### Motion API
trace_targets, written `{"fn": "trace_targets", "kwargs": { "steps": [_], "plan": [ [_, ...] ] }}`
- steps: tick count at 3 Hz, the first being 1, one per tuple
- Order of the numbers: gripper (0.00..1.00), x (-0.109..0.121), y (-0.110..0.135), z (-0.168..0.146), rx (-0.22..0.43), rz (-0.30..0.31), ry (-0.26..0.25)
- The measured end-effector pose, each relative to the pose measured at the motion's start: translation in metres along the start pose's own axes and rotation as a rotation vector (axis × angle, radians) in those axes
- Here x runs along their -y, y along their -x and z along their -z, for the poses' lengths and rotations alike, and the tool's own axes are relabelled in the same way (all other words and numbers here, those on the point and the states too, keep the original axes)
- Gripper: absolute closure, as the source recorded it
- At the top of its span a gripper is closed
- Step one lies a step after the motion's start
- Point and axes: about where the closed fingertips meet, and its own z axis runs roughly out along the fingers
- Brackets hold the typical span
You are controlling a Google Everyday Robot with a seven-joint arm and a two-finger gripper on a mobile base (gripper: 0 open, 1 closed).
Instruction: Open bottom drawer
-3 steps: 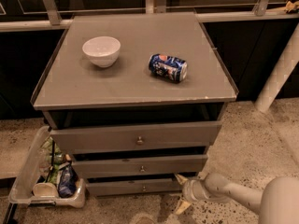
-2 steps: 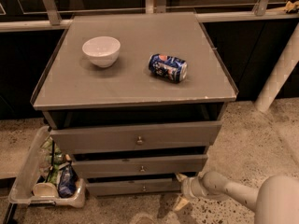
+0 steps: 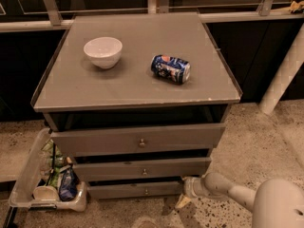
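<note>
**Gripper:** The gripper is sitting low at the btm-right corner of the cabinet, just beside the rt end of the bottom drawer. Contact cannot be confirmed. Claw state: spread wide. The arm is extending in from the lower rt.

**Drawers:** The bottom drawer is lying lowest in the stack, near the floor, under the middle drawer and top drawer. Its knob is sitting at centre, apart from the gripper.

**Cabinet top:** A white bowl is standing upright at left. A blue can is lying on its side at right.

**Floor, left:** A clear bin w/ bottles is resting beside the cabinet.
</note>
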Motion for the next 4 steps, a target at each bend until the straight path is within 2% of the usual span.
{"fn": "trace_targets", "kwargs": {
  "steps": [1,2,4],
  "plan": [
    [0.00,0.0028,-0.0039,-0.0078,0.000,0.000,0.000],
    [0.18,0.0029,-0.0041,-0.0080,0.000,0.000,0.000],
    [0.65,0.0029,-0.0040,-0.0081,0.000,0.000,0.000]
  ]
}}
